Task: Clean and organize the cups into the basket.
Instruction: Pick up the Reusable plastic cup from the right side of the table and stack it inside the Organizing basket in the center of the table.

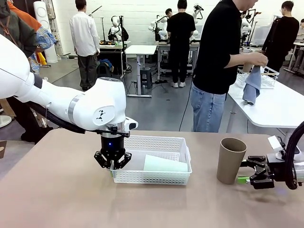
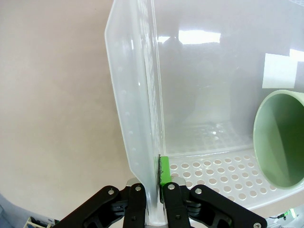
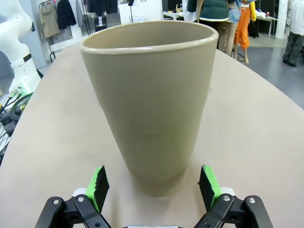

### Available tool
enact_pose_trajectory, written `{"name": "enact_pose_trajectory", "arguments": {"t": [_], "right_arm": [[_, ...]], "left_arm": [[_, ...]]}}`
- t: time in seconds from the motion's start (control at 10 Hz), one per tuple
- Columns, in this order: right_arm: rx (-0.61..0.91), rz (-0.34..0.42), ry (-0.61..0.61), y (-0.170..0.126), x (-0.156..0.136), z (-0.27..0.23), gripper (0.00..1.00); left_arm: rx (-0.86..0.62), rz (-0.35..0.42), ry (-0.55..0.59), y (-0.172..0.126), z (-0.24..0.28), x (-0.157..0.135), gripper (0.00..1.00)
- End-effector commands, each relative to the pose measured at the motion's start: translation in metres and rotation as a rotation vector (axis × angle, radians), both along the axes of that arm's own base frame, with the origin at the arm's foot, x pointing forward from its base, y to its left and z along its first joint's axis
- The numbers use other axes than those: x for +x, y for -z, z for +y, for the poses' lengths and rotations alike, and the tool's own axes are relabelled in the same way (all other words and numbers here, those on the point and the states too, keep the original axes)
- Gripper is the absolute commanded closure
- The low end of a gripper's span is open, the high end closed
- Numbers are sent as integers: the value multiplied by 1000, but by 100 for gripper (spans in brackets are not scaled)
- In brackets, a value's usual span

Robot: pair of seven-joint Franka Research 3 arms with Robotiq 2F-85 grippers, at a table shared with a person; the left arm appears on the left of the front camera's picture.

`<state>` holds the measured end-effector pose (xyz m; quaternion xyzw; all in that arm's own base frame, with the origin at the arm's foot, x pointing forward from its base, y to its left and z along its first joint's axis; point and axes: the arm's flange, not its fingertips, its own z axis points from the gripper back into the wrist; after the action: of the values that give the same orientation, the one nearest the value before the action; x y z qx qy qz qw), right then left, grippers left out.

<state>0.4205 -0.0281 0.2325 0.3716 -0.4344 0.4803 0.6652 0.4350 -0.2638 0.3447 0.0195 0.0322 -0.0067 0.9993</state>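
The left gripper (image 1: 113, 164) is clenched on the left end wall of the basket (image 1: 152, 177). The basket sits mid-surface (image 1: 57, 199), with the mint cup (image 1: 165, 164) lying on its side inside, mouth toward that gripper. The tan cup (image 1: 231, 160) stands upright on the surface to the right of the basket and apart from it, and the right gripper (image 1: 251, 172) is spread open at its base, green pads (image 3: 98, 183) either side without touching.
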Motion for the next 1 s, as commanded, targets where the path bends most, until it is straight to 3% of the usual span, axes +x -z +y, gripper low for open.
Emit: {"name": "enact_pose_trajectory", "arguments": {"t": [0.0, 0.9], "right_arm": [[2, 14, 34, 5, 7, 10, 0], [87, 14, -41, 13, 38, 41, 0]], "left_arm": [[5, 3, 5, 2, 0, -1, 100], [5, 3, 5, 2, 0, -1, 100]]}}
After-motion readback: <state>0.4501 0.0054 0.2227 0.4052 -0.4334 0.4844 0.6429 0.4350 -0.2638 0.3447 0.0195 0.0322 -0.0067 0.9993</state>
